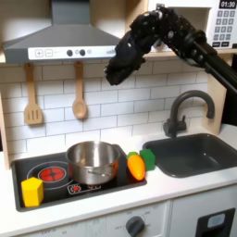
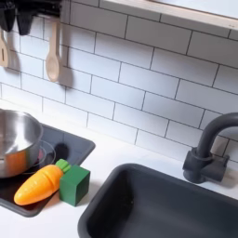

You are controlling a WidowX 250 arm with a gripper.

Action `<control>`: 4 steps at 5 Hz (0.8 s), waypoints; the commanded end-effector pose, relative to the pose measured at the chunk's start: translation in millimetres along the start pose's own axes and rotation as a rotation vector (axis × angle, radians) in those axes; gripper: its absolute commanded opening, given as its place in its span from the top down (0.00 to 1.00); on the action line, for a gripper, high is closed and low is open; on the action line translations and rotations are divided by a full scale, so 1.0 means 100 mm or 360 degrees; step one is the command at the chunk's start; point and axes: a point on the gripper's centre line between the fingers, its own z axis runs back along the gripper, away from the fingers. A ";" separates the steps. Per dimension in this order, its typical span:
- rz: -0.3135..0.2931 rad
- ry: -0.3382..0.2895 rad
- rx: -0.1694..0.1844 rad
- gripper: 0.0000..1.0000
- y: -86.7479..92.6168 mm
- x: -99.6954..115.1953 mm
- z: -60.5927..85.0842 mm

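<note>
A black robot gripper (image 1: 115, 76) hangs in the air in the upper middle of the first exterior view, just below the right end of a grey range hood (image 1: 67, 42) and in front of a white tiled wall (image 1: 120, 106). It holds nothing and touches nothing; its fingers point down and left, but they are too dark and blurred to tell whether they are spread or pressed together. Well below it, in the lower middle of the frame, a shiny metal pot (image 1: 92, 161) stands on a black stove top (image 1: 42, 176), and just beside the pot's right side lies an orange toy carrot (image 1: 136, 166), its green top touching a small green block (image 1: 148, 158). In the second exterior view the carrot (image 2: 39, 185) lies at the lower left, tilted, with the green block (image 2: 75, 183) at its right end and the pot (image 2: 17, 139) at the left edge. A yellow block (image 1: 32, 192) sits at the lower left corner of the stove in the first exterior view. Two wooden utensils (image 1: 79, 91) hang on the wall at the left. A dark sink (image 1: 192, 153) with a curved dark tap (image 1: 180, 111) fills the right side of the counter, and a microwave panel (image 1: 223, 25) sits in the upper right corner.
</note>
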 end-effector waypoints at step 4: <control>0.0127 -0.0241 0.0155 1.00 0.10 0.40 -0.09</control>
